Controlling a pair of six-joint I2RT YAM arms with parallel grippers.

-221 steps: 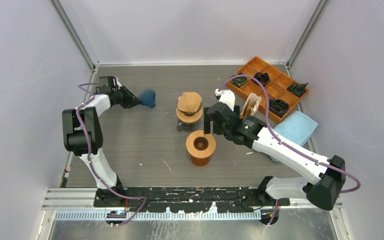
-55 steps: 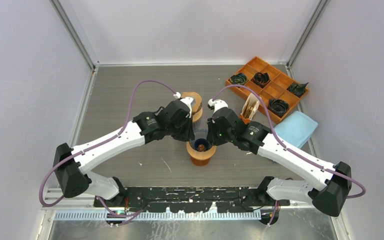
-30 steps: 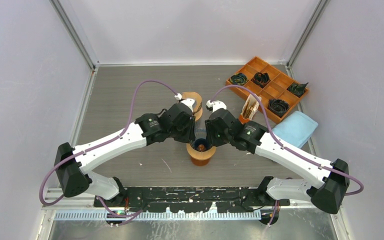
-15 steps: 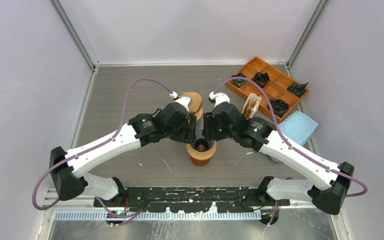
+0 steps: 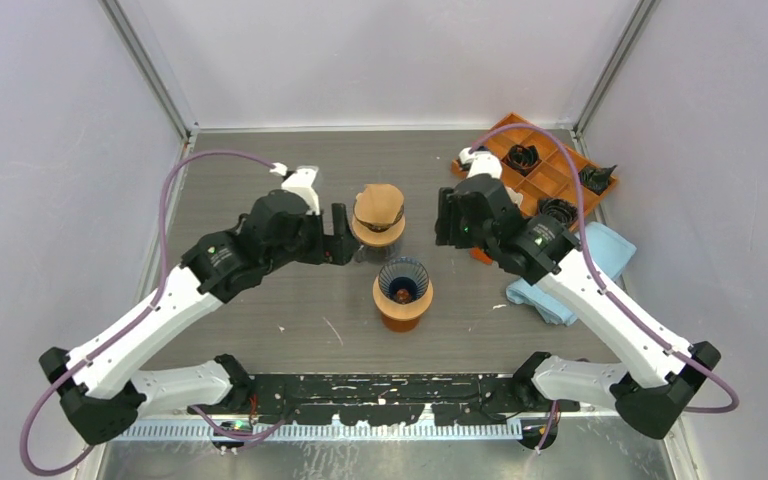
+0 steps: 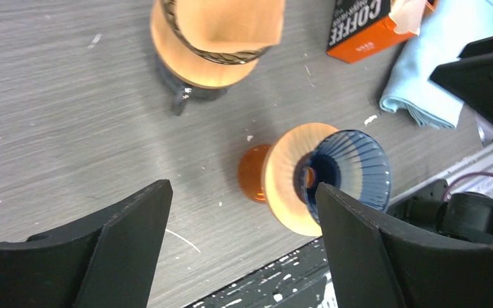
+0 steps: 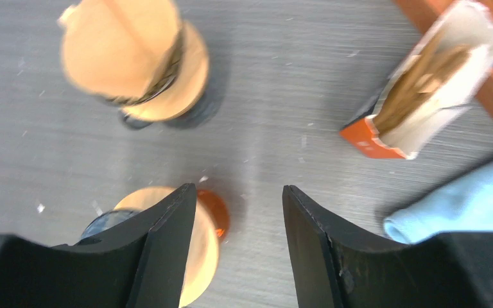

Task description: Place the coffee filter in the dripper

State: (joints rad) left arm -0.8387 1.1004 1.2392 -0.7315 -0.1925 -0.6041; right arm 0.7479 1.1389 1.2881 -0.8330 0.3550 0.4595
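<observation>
Coffee filter (image 5: 404,274), blue and ribbed, sits mouth-up in the orange dripper (image 5: 398,318) at the middle of the grey worktop (image 5: 250,160) in the top view, free of both arms. Just behind it stands a second dripper (image 5: 378,232) holding a brown paper filter (image 5: 378,203): two drippers, each with one filter in it. The left tool (image 5: 344,235) hangs left of that second dripper and the right tool (image 5: 444,220) hangs right of it, both touching nothing. Only this view shows the whole orange tray (image 5: 550,180) in the far right corner, partly covered by the right arm, with three dark bundles (image 5: 525,155) visible in its compartments. One blue cloth (image 5: 590,255) lies near it.

From the left wrist, the left tool's jaws stand spread wide with nothing between them. Below them are the blue filter in its dripper, the second dripper and the cloth. One orange box (image 6: 366,29) carries "COFFEE" in white capitals on a black panel. A smaller line beneath is too small to read.

From the right wrist, the right tool's jaws are parted and empty. Only here does the box's open top show, packed with brown paper filters; its writing does not face this camera. Just a dark sliver of the blue filter peeks out beside the left finger.
</observation>
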